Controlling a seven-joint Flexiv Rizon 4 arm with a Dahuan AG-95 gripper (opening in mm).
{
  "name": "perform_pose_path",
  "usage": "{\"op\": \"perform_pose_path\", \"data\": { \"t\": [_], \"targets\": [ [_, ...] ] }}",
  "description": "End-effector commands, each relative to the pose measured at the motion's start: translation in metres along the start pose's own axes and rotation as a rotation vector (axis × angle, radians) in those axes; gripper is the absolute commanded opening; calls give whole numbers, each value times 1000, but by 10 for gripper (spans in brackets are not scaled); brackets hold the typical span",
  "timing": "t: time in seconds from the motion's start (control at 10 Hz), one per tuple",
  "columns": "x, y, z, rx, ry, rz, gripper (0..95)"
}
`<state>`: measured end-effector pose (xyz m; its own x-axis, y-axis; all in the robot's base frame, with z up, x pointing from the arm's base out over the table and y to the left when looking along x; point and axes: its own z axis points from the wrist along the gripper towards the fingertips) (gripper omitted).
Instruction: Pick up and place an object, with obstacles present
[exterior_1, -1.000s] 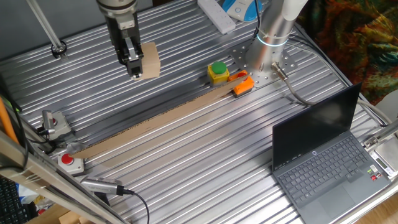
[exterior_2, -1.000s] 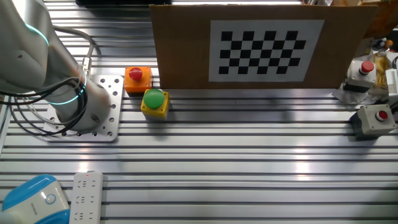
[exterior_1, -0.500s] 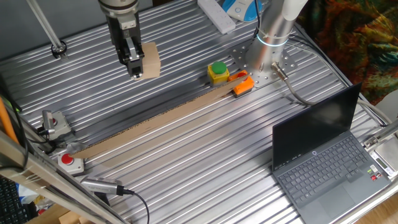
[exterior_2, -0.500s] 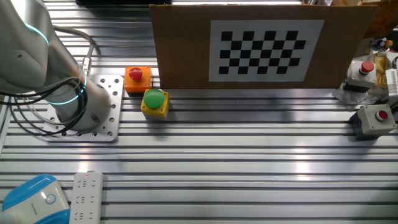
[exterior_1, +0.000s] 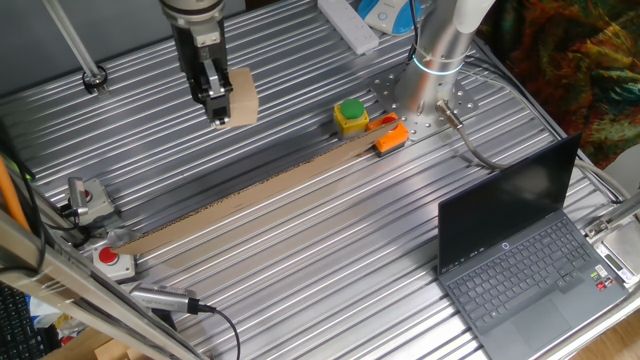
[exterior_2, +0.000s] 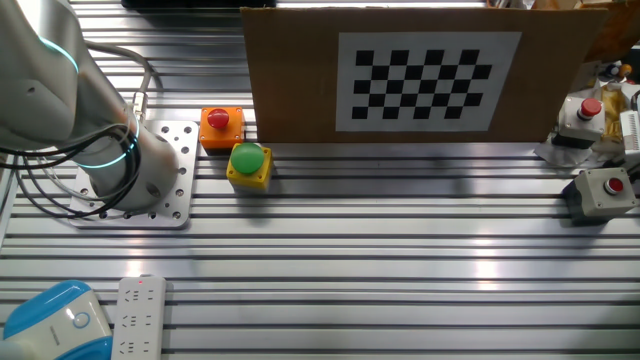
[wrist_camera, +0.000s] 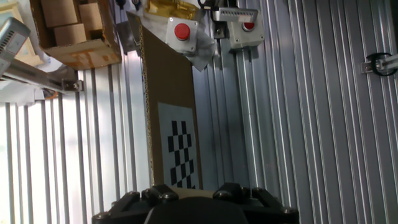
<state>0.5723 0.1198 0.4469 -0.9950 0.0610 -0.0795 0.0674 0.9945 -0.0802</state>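
Grooved aluminium makes up the tabletop (exterior_1: 330, 240), and across it stands a long cardboard wall (exterior_1: 250, 190) on its edge, a checkerboard sheet (exterior_2: 414, 80) taped to one face; I take this wall to be the obstacle, set as a barrier the load must be carried over or around. The silver arm (exterior_1: 445, 45) rises from its base plate at the far end of the wall and reaches overhead to the open side of it, wrist pointing straight down. At the wall's base-plate end sit a yellow box with a green button (exterior_1: 350, 116) and an orange box (exterior_1: 390, 135), just beside it. On the far side of the wall from the laptop (exterior_1: 520, 260), the claw (exterior_1: 215, 110) hangs vertical with its fingers clenched on the tan block (exterior_1: 238, 98), which appears lifted high above the tabletop, well apart from the wall.
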Motion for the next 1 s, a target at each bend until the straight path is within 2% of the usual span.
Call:
{"op": "perform_pose_path", "data": {
  "t": [0.1, 0.3, 0.5, 0.7, 1.0],
  "targets": [
    [-1, 0, 0, -1, -2, 2, 0],
    [-1, 0, 0, -7, -18, 11, 0],
    [-1, 0, 0, -25, -16, 25, 0],
    [-1, 0, 0, -50, -3, 8, 0],
    [-1, 0, 0, -112, 17, -16, 0]
  ]
}}
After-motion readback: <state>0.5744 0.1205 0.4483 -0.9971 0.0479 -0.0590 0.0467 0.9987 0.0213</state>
